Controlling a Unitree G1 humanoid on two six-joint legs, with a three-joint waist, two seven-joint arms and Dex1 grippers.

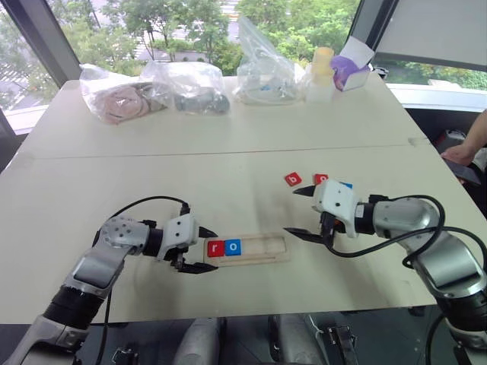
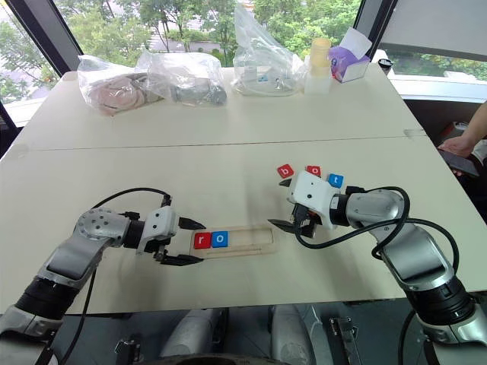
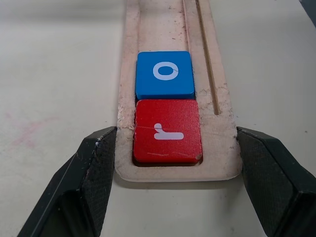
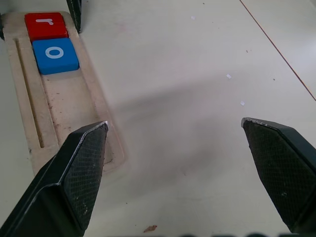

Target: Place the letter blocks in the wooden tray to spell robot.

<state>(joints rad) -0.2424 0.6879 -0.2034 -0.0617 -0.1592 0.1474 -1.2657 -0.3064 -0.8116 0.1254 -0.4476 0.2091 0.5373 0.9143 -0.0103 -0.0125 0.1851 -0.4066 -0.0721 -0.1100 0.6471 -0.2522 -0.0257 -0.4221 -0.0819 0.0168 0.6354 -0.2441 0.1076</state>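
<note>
Red r [image 1: 214,248] and blue o [image 1: 233,246] seated at tray [image 1: 266,249] 9 o'clock end. Left gripper [image 1: 204,251] spread astride that end; right gripper [image 1: 303,213] spread, empty.

A red block [image 3: 167,131] in the wooden tray [image 3: 222,148] reads "r". The blue block [image 3: 164,74] touching it reads "o". On the tabletop [image 2: 228,163], loose blocks read "b" on red [image 2: 285,171], "o" on red [image 2: 313,169], "t" on blue [image 2: 335,180].
</note>
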